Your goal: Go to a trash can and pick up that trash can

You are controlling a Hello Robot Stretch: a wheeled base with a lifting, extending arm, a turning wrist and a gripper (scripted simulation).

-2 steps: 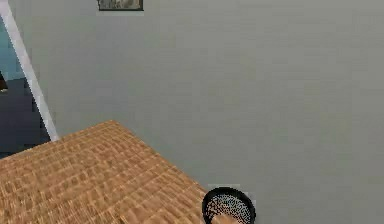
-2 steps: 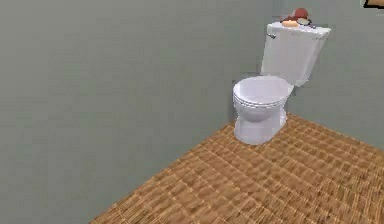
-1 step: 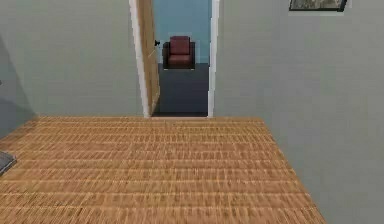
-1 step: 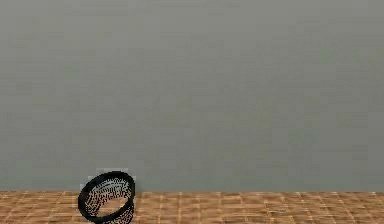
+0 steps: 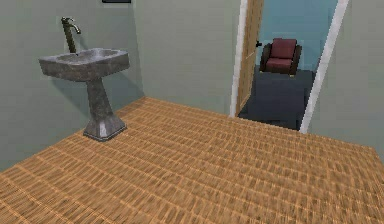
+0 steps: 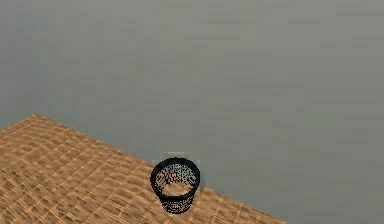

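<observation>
A small black wire-mesh trash can [image 6: 176, 186] stands upright on the wooden floor, near the foot of a grey wall, low in the arm side view and a little left of its middle. Its round rim faces up and the floor shows through the mesh.
In the forward view a grey stone pedestal sink [image 5: 90, 82] with a dark faucet stands at the left wall. An open doorway [image 5: 285, 70] at the back right leads to a room with a dark red armchair [image 5: 282, 56]. Wooden floor [image 5: 200, 165] spreads between them.
</observation>
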